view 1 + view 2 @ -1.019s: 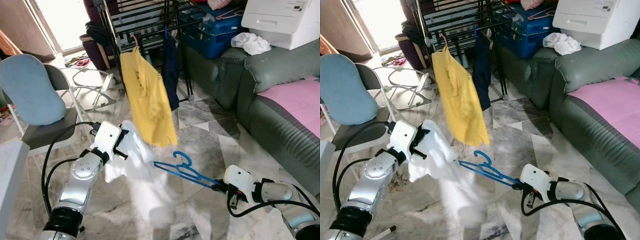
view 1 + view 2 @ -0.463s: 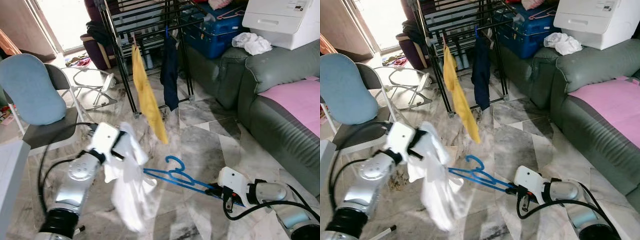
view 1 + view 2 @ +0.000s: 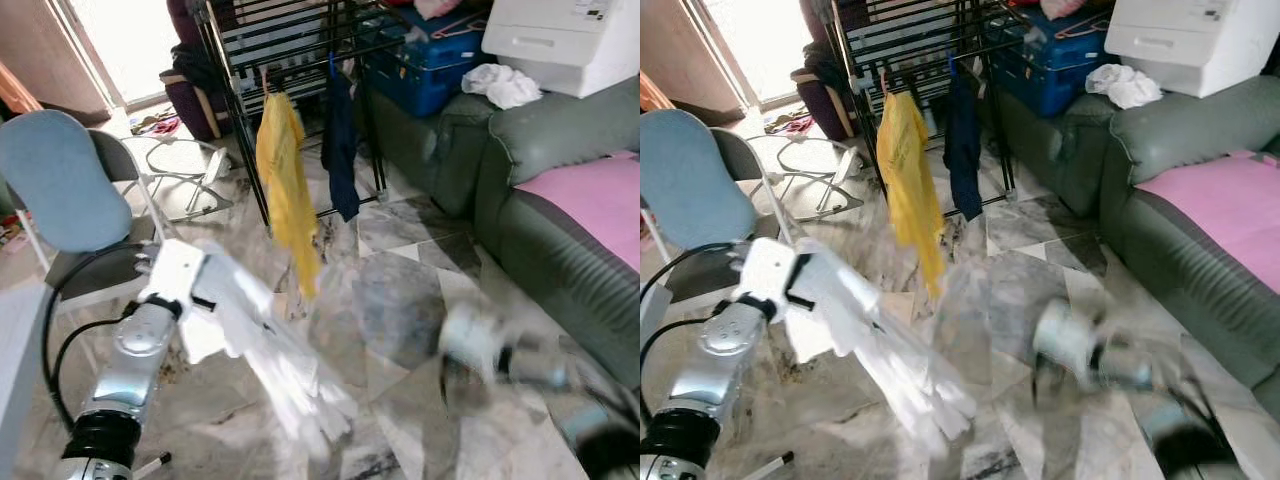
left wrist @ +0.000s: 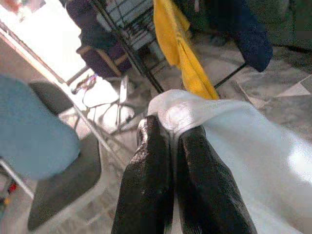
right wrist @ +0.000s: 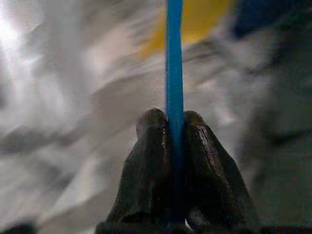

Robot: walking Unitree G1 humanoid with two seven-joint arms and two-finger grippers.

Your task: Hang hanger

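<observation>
Between blurred arms, left hand (image 4: 168,134) clamped on white garment (image 3: 265,345), right hand (image 5: 169,119) on blue hanger (image 5: 174,53).

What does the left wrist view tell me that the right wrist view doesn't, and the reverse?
The left wrist view has the left gripper shut on the white garment, with the blue-backed chair and drying rack behind. The right wrist view has the right gripper shut on the blue hanger, heavily blurred. Both catch the yellow shirt.
</observation>
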